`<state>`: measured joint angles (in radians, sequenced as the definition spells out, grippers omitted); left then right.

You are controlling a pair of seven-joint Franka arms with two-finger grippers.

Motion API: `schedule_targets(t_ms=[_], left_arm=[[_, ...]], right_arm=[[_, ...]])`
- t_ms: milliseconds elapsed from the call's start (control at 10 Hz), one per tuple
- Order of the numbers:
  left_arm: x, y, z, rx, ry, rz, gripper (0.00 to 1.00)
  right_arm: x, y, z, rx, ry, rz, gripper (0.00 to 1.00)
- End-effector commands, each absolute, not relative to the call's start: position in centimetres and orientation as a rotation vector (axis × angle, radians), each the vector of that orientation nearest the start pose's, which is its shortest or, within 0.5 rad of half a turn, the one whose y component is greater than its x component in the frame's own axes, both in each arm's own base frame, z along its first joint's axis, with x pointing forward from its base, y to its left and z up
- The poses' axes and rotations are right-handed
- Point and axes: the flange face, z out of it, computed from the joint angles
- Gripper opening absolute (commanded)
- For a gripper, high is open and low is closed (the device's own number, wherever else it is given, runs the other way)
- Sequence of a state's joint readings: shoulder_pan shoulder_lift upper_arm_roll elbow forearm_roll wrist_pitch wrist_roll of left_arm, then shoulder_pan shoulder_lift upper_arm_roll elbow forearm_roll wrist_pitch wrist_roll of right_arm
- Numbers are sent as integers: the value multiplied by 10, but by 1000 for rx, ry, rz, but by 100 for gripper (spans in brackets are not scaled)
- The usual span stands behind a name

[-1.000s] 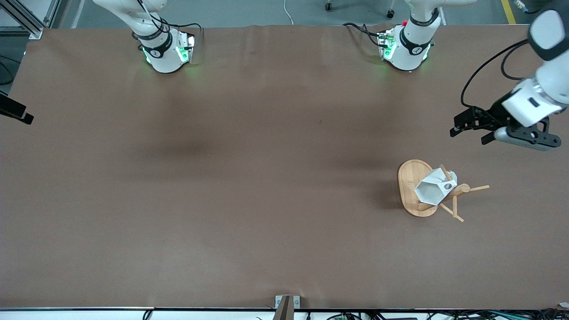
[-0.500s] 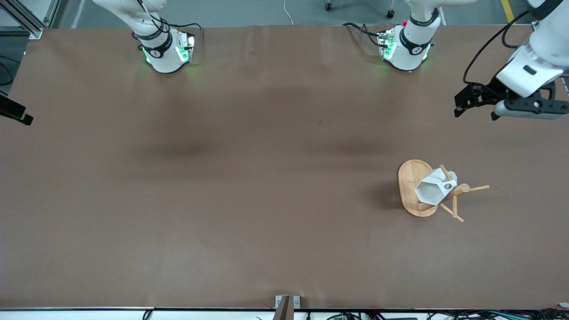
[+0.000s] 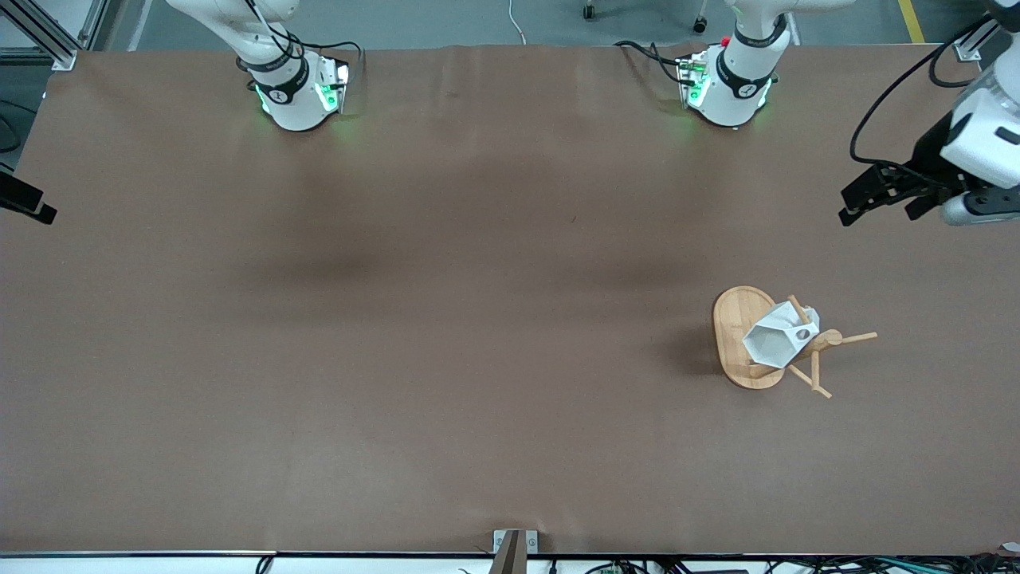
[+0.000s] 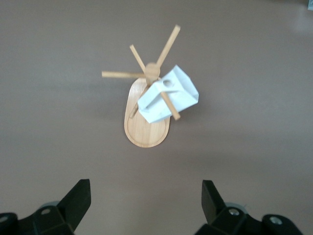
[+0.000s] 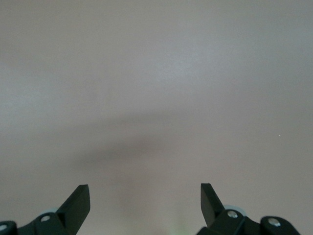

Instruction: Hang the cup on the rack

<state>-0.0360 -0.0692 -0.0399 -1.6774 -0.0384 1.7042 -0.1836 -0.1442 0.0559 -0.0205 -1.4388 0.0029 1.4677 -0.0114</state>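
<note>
Retreating left gripper [image 3: 876, 199] from rack [image 3: 741, 339].

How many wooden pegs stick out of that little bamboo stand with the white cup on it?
5 show in the left wrist view on the rack: four fan out around the post top, and one pokes through the handle of the cup, which hangs there. Others may hide under it.

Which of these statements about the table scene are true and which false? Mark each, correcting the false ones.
1. The cup hangs on a peg of the rack. True.
2. The left end effector grips the cup. False: it is open, up in the air, apart from the cup.
3. The rack stands toward the left arm's end of the table. True.
4. The right end effector holds the rack. False: it is open and empty above bare table.
</note>
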Motion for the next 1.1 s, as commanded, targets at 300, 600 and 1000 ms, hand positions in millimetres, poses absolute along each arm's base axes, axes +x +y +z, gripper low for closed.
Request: schedule_targets(t_ms=[300, 600, 1000], left_arm=[[548, -55, 661, -3148, -127, 19, 100], [534, -59, 663, -3143, 16, 78, 100], [530, -63, 660, -3119, 31, 86, 100]], right_arm=[[548, -94, 646, -3122, 224, 37, 100], [548, -94, 646, -3122, 224, 37, 100], [548, -94, 646, -3122, 224, 37, 100]])
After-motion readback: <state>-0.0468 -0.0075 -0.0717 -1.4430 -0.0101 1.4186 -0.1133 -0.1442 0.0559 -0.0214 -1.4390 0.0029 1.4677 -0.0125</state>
